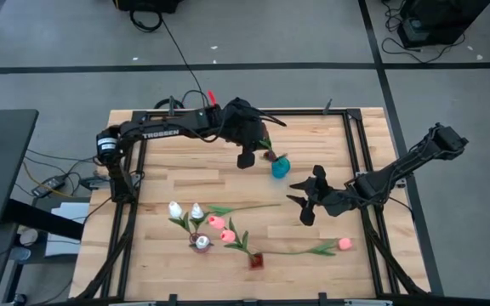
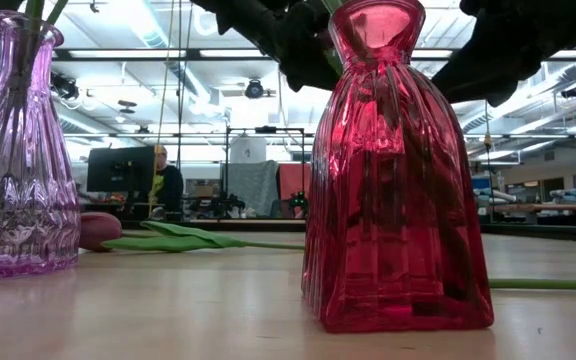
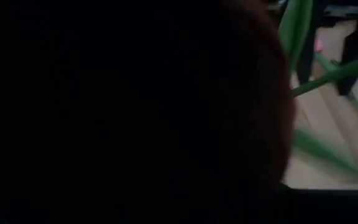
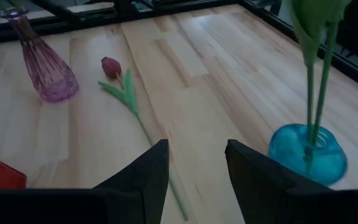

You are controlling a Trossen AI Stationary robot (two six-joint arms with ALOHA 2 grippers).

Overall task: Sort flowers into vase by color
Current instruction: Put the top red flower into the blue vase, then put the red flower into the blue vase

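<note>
- Lettering "TROSSEN" showing in white along the left arm (image 1: 164, 132) in the high view; no other readable writing.
- Left tool (image 1: 247, 140) hovering over the far middle of the wooden surface (image 1: 330, 144), just beside the blue vase (image 1: 280, 166); impossible to tell whether its fingers are open or closed on anything, the wrist view being almost fully blocked by something dark.
- Right tool (image 4: 194, 180) hanging near the right of the surface, fingers spread apart with nothing between them, pointing toward the surface's middle.
- Green stems (image 4: 319, 74) standing upright in the blue vase.
- Flowers standing in vases near the front: two white tulips (image 1: 185, 210) in the purple vase and two pink tulips (image 1: 222, 228) in the red vase, with one long stem (image 1: 249, 207) running left to right.
- Another pink tulip (image 1: 344, 244) lying with its head to the right, stem running leftward toward the red vase (image 1: 256, 260).
- Maroon tulip (image 4: 110, 66) lying with its stem stretching toward the right tool.
</note>
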